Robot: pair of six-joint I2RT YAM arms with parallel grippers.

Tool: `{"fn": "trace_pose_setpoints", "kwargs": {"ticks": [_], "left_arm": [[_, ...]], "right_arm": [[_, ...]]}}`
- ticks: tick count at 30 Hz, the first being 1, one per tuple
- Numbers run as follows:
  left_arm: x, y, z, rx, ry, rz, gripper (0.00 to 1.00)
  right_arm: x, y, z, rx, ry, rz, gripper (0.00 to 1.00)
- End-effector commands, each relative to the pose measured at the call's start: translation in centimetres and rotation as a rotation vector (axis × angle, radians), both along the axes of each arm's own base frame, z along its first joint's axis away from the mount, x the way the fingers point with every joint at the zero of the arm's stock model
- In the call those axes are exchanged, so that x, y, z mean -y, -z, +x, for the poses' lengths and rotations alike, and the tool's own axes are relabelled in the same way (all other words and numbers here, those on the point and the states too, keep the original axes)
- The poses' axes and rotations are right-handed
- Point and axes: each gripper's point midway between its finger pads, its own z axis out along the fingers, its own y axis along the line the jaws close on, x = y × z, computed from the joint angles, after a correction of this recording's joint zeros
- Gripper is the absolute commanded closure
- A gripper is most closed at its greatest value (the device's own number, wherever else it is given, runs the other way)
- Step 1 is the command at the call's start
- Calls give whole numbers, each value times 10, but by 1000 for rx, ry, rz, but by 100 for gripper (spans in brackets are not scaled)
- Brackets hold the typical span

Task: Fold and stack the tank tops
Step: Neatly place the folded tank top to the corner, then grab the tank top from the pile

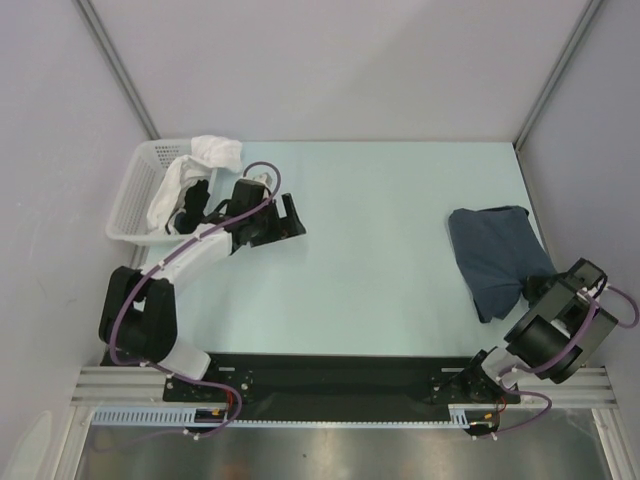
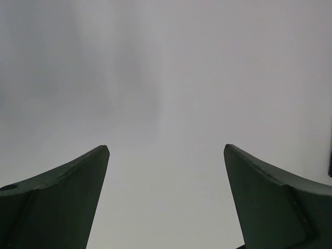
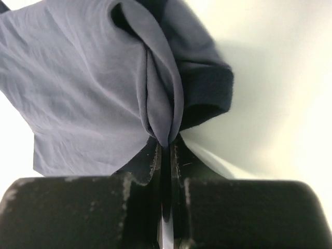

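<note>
Pinching a gathered fold of the slate-blue tank top [image 3: 88,78], the right gripper [image 3: 166,148] has its jaws nearly together with thin cloth sandwiched between them. The left gripper [image 2: 166,150] is spread wide and holds nothing, hanging just beside the white basket [image 1: 125,215] on the side facing mid-counter.

The top [image 1: 495,250] lies on the pale counter [image 1: 380,260], well apart from the basket at the opposite side, with the right gripper [image 1: 532,292] at its corner farthest from the basket.

Handling: it looks light, thin and limp. It drapes and creases on its own and shows no stiffness. It is likely to sag and bunch from a single pinch, so two spread grips on a bound edge would probably carry it flatter. The darker, thicker band [image 3: 210,88] beside the pinch looks like a hem or strap edge and the firmest place to hold. Not fragile, a bit slick.

Orientation: the top is rumpled and partly doubled over. Its long axis runs roughly along the same near-far line as the basket's long side, and the narrower end is the one in the gripper. I can't tell neck from hem, and no print is visible.

A white cloth [image 1: 215,150] drapes over the basket's rim. Something dark sits inside, and I can't tell whether it is the black top.
</note>
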Motion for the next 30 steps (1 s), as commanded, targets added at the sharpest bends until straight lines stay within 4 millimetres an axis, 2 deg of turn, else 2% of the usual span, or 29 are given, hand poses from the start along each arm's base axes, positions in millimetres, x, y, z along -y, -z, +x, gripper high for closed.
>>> {"fn": "trace_pose_setpoints", "kwargs": {"ticks": [1, 3, 4, 5, 7, 8, 9, 10, 11, 12, 13, 14, 15, 17, 18, 20, 21, 23, 24, 25, 26, 27, 28, 29, 30], "left_arm": [[-6, -30, 6, 91, -36, -24, 1], [-10, -33, 8, 95, -54, -36, 1], [-12, -38, 8, 104, -69, -41, 1], [-16, -38, 7, 106, -85, -38, 0], [-27, -43, 11, 128, -127, -30, 0], [-31, -52, 11, 149, -142, -33, 0], [-40, -56, 13, 156, -171, -25, 0], [-46, -64, 14, 165, -188, -22, 0], [-52, -69, 15, 173, -207, -17, 0], [-62, -75, 17, 181, -239, -8, 0], [-70, -80, 19, 190, -267, -2, 0], [-81, -94, 20, 218, -306, 10, 0], [-94, -99, 23, 225, -349, 19, 0], [-115, -118, 26, 249, -415, 39, 0], [-132, -123, 29, 250, -465, 50, 0], [-156, -140, 32, 262, -546, 91, 0], [-173, -139, 35, 250, -596, 122, 0], [-202, -153, 36, 253, -698, 194, 0], [-214, -155, 38, 255, -731, 226, 0], [-219, -149, 42, 234, -734, 268, 0], [-235, -156, 44, 225, -775, 286, 0], [-245, -152, 46, 204, -795, 300, 1], [-248, -136, 55, 155, -788, 318, 3], [-257, -131, 57, 135, -803, 319, 4], [-255, -120, 62, 112, -779, 294, 5]], "right_arm": [[23, -12, -5, 37, 115, -34, 100], [23, -9, -10, 38, 149, -19, 98], [25, -11, -12, 39, 155, -26, 64], [25, -12, -14, 33, 150, -39, 46], [29, -20, -21, 0, 167, -68, 27], [30, -23, -24, -12, 174, -80, 19], [31, -25, -31, -47, 184, -97, 17], [38, -41, -31, -40, 197, -140, 11], [42, -50, -34, -58, 208, -168, 10], [43, -51, -48, -144, 229, -190, 8], [46, -58, -52, -169, 237, -211, 6], [55, -81, -50, -156, 252, -257, 2], [52, -84, -57, -193, 249, -253, 1], [59, -110, -60, -190, 246, -321, 0], [59, -117, -59, -185, 233, -336, 0], [54, -132, -49, -144, 171, -361, 0], [48, -140, -40, -98, 123, -372, 0], [30, -148, -20, -59, 23, -408, 0], [25, -154, -13, -42, -3, -428, 0], [17, -157, -6, -31, -37, -439, 0], [3, -160, 5, -16, -93, -450, 0], [-3, -166, 12, -1, -116, -468, 0], [-9, -169, 16, 5, -134, -475, 0], [-24, -172, 25, 17, -192, -489, 0], [-29, -181, 32, 44, -213, -507, 0]]}}
